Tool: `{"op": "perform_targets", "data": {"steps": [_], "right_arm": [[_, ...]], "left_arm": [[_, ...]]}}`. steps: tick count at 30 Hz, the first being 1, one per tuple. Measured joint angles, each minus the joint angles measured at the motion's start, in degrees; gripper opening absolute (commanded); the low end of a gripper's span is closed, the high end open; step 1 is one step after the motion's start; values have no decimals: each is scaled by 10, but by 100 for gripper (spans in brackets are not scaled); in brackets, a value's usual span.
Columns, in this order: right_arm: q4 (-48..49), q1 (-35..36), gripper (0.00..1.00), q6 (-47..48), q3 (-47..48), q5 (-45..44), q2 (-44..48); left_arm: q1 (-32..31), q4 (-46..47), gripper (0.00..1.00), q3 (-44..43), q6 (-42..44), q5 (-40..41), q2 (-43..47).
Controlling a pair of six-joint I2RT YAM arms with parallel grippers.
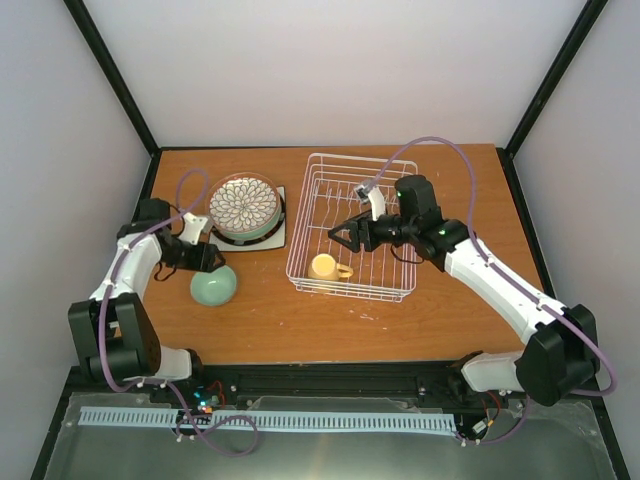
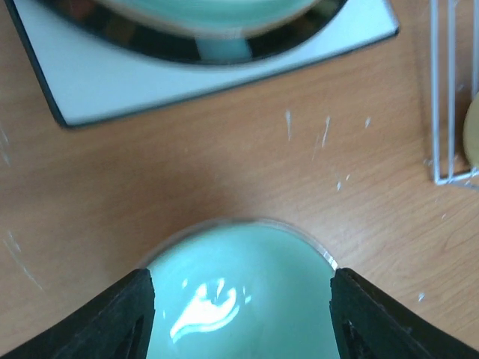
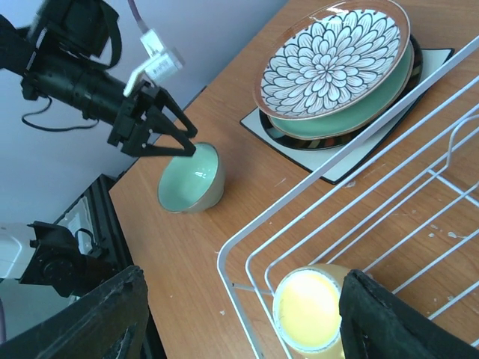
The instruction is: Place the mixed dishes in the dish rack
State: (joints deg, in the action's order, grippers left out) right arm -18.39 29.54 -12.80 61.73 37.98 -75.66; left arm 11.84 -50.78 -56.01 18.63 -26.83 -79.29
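Alignment favours the left arm: the mint-green bowl [image 2: 239,299] sits upright on the table [image 2: 224,176] directly under the left gripper [image 3: 166,148]. In the left wrist view its round rim fills the gap between the two fingers [image 2: 120,318], which are spread wide and hang above it without visibly touching. The bowl is round, so it has no long axis to match. What matters is that the bowl is wider than the gap between the fingers, so the left gripper would probably have to shift onto one wall of the bowl. The dish rack [image 1: 385,272] lies to the bowl's right, near but apart, so the carry would run sideways toward the robot's right. The stacked round plates [image 1: 245,205] rest on the square white plate [image 2: 224,82] just behind the bowl, outside the rack. The right gripper [image 1: 345,236] hangs over the rack with its jaws apart, and the yellow mug [image 3: 307,310] stands inside the rack below them and to one side. It is therefore farther from the bowl than its partner.
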Motion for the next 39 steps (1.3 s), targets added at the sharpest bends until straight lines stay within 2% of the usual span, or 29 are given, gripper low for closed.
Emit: {"op": "perform_targets", "data": {"steps": [12, 20, 31, 32, 33, 35, 36, 39], "right_arm": [[30, 0, 70, -11, -50, 19, 29], [33, 0, 70, -5, -57, 19, 40], [33, 0, 70, 4, -57, 16, 40], [32, 0, 70, 6, -57, 16, 40], [32, 0, 70, 7, -57, 16, 40], [32, 0, 70, 10, -57, 15, 40], [32, 0, 70, 10, -57, 15, 39], [32, 0, 70, 14, -57, 12, 39]], "left_arm": [[0, 2, 69, 137, 4, 121, 116], [1, 13, 69, 111, 4, 183, 111], [13, 48, 66, 118, 4, 191, 93], [13, 48, 63, 122, 4, 191, 91], [13, 48, 55, 124, 4, 189, 88], [13, 49, 8, 125, 8, 183, 75], [13, 50, 1, 125, 6, 179, 67], [14, 58, 1, 124, 4, 176, 47]]}}
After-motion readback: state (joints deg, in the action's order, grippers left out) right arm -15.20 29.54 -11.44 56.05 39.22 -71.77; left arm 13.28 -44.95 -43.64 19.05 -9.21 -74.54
